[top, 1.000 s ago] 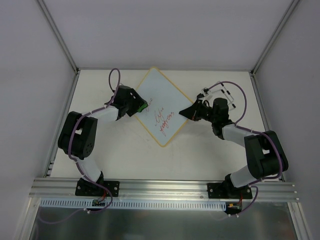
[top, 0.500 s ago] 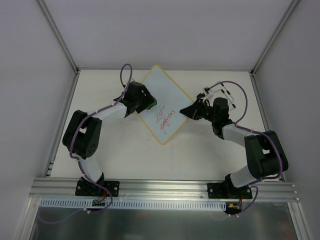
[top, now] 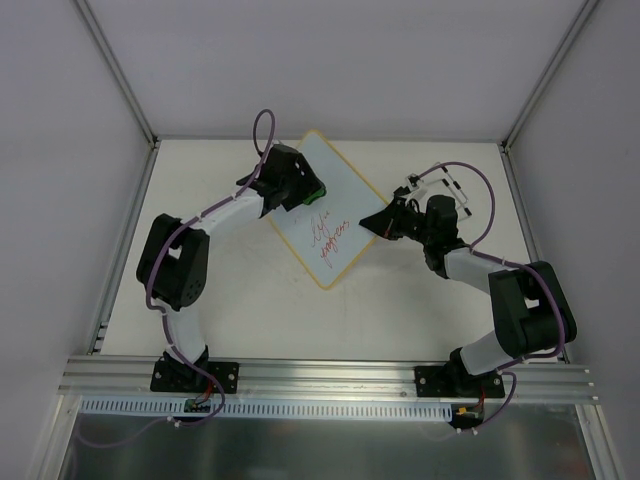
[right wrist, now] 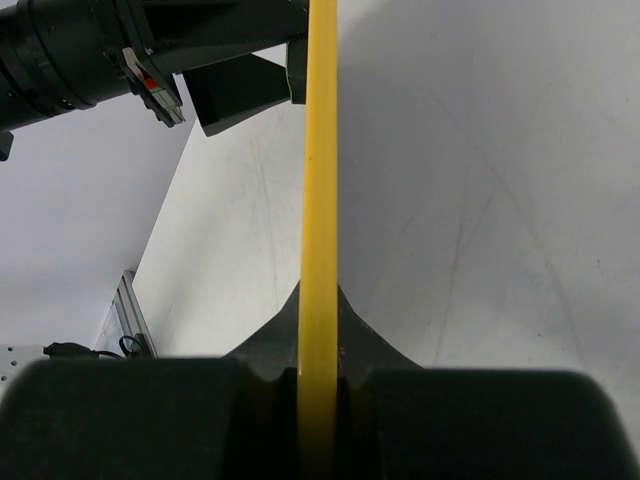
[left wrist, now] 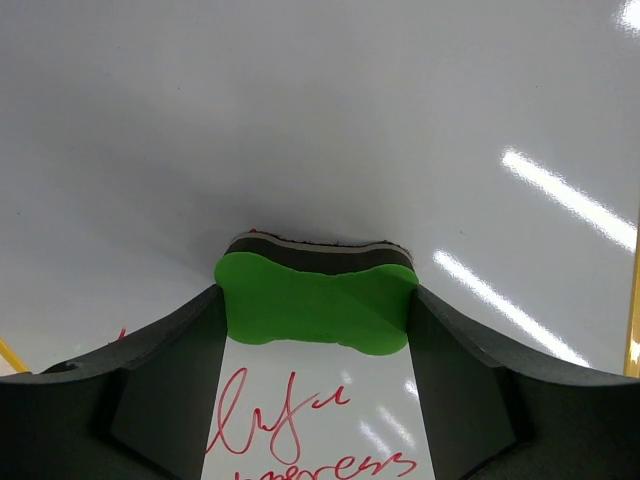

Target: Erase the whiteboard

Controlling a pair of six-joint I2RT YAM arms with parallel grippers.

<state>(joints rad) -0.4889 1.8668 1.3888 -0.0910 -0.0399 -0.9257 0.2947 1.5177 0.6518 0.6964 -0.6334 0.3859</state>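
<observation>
directly beneath left gripper (top: pixel 308 192) and eraser (left wrist: pixel 315 305) lies whiteboard (left wrist: pixel 300 120).

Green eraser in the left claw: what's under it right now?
The whiteboard lies under the eraser. Clean white shows beyond it, red handwriting on the camera side. Any ink directly beneath the pad is hidden.

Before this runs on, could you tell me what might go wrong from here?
The right claw pinches the whiteboard only at its rim, so a firm stroke might twist it loose. The red writing lies behind the green eraser in the left claw, so forward strokes may miss it.
</observation>
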